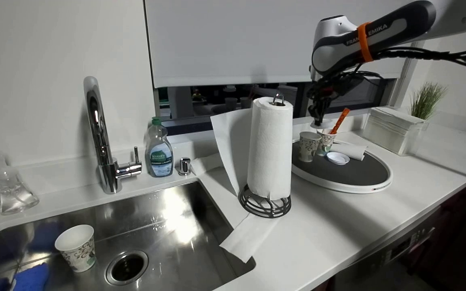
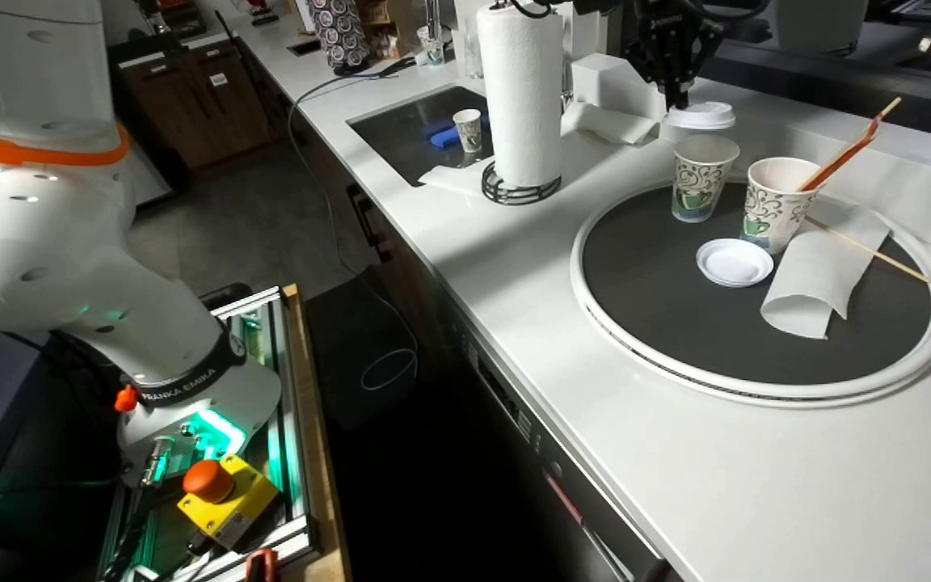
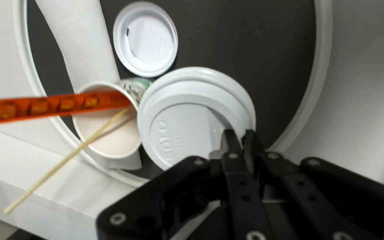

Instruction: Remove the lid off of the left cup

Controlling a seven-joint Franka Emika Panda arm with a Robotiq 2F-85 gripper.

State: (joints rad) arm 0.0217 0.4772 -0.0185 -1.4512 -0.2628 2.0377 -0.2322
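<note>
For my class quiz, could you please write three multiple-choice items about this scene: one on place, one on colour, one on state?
1. Where does the paper-towel roll stand?
A) between the sink and the round tray
B) on that tray
C) in the sink

2. What colour is the broad strip leaning out of a cup?
A) blue
B) green
C) orange

3. How is the lid at the gripper?
A) pressed onto a cup
B) held in the air
C) in the sink

1 A: both exterior views show it there.
2 C: every view shows orange.
3 B: the gripper is shut on its edge, with the left cup open below.
</note>
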